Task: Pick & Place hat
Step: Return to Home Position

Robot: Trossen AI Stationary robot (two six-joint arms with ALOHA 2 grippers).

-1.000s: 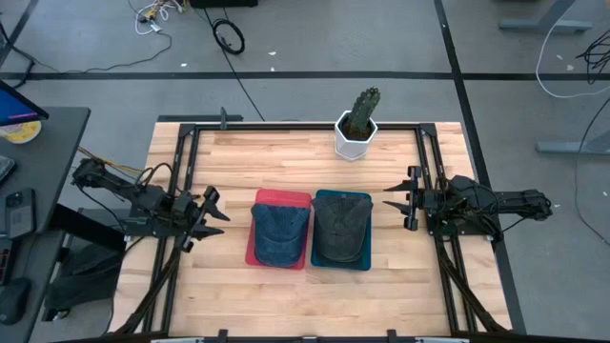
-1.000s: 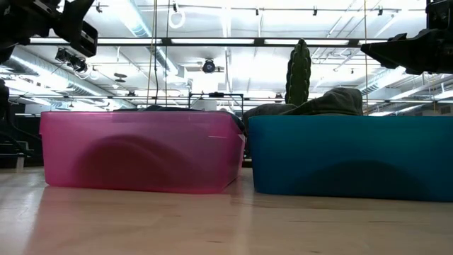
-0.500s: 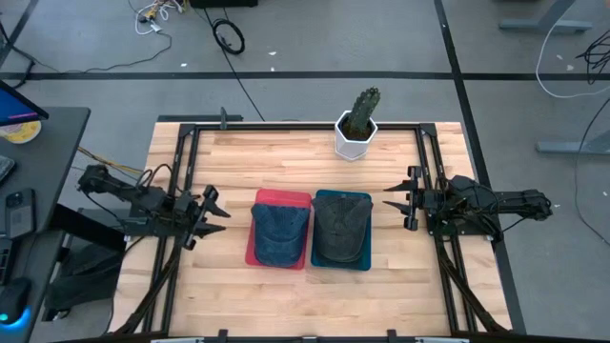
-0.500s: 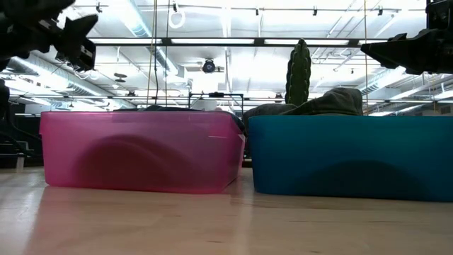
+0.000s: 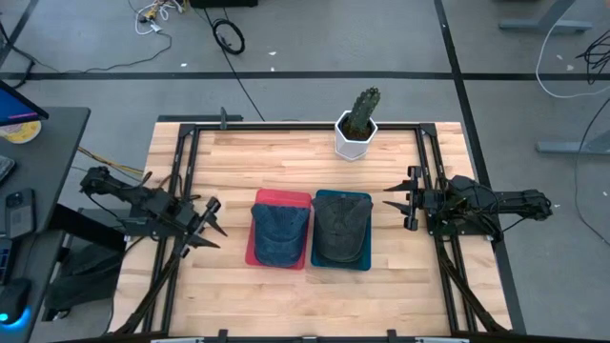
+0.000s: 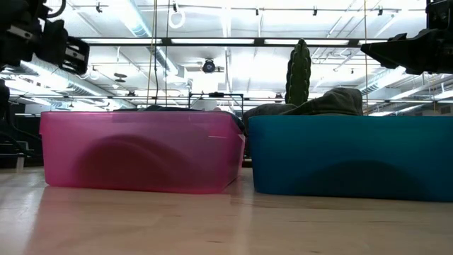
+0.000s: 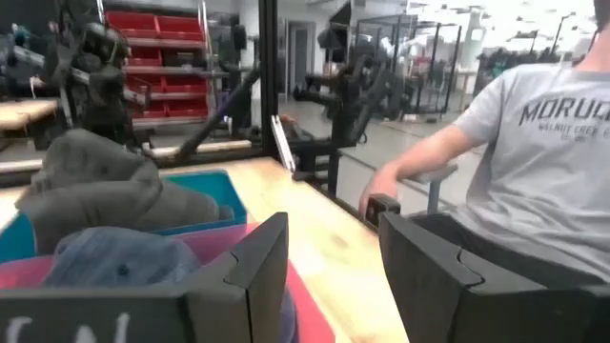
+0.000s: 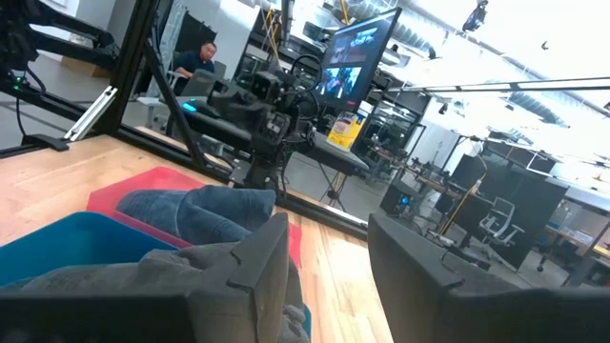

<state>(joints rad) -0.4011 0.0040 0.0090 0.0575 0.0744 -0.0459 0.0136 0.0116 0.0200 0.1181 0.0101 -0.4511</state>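
A blue denim hat (image 5: 279,232) lies in a pink bin (image 5: 278,197). A dark grey hat (image 5: 341,232) lies in a teal bin (image 5: 340,196) beside it. Both bins stand on the wooden table. My left gripper (image 5: 212,224) is open and empty, raised to the left of the pink bin. My right gripper (image 5: 398,204) is open and empty, raised to the right of the teal bin. In the left wrist view the denim hat (image 7: 114,257) and the grey hat (image 7: 105,186) show ahead of the fingers.
A cactus in a white pot (image 5: 355,126) stands at the table's far edge, behind the bins. A black frame (image 5: 181,162) runs along the table's sides. A person in a grey shirt (image 7: 534,171) sits beyond the table's near side.
My left gripper has swung a little toward the table's near edge and turned, its fingers now pointing more toward the near right. The hats and bins have stayed where they were.
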